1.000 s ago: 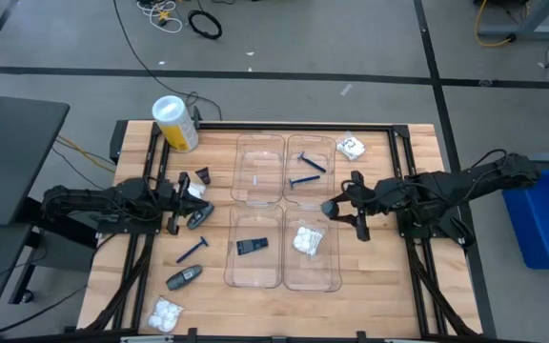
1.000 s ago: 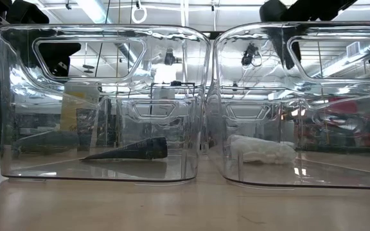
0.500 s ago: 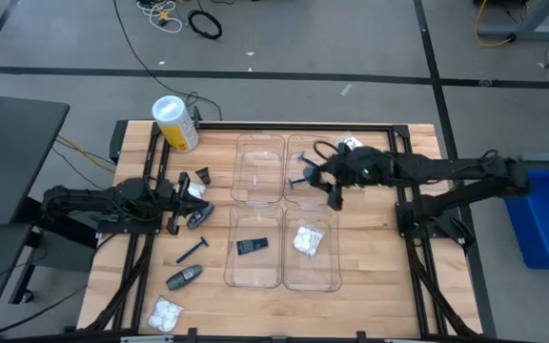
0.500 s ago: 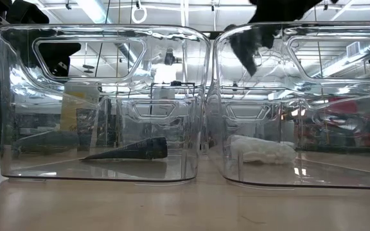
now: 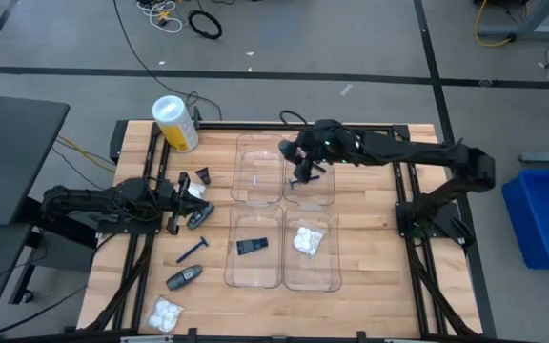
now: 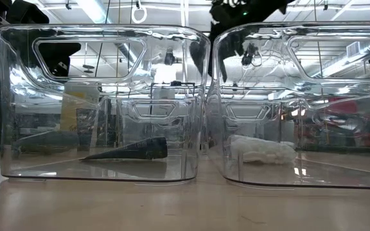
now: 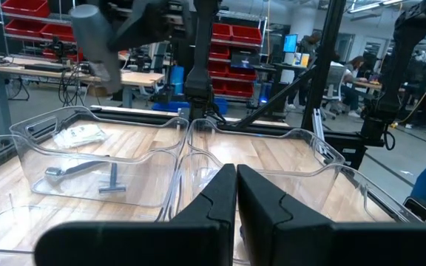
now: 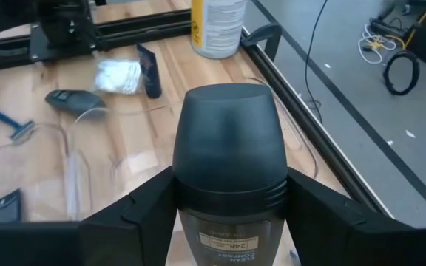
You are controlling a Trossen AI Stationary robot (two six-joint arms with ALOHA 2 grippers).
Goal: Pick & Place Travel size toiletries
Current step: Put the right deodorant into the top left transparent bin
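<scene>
My right gripper (image 5: 295, 160) hangs above the two far clear trays (image 5: 258, 170), shut on a dark grey oval tube (image 8: 231, 140). The left wrist view shows that tube (image 7: 91, 37) high over the trays. A blue razor (image 7: 87, 170) lies in the far right tray. The near trays hold a dark piece (image 5: 252, 246) and a white packet (image 5: 307, 238). My left gripper (image 5: 184, 202) rests shut at the table's left. Beside it lie a grey tube (image 5: 198, 219), a dark cone piece (image 5: 201, 176) and a white packet (image 5: 195, 190). My right gripper pinches the grey tube's body just below its rounded cap (image 8: 231, 193) between its two fingers (image 8: 143, 210), one on each side. The tube stands across the fingers, cap end up. It is lifted clear, slanting over the trays.
A yellow-and-white cylinder (image 5: 174, 122) stands at the far left corner. A blue razor (image 5: 193, 250), another grey tube (image 5: 185, 277) and a white packet (image 5: 165, 312) lie on the bare wood at the near left. A black frame (image 5: 389, 128) borders the table.
My right gripper has carried the grey tube from the table's right middle toward the far left, rising a little, and now hangs over the far trays. It has tipped further downward as it went. The tube has stayed in the hold throughout.
</scene>
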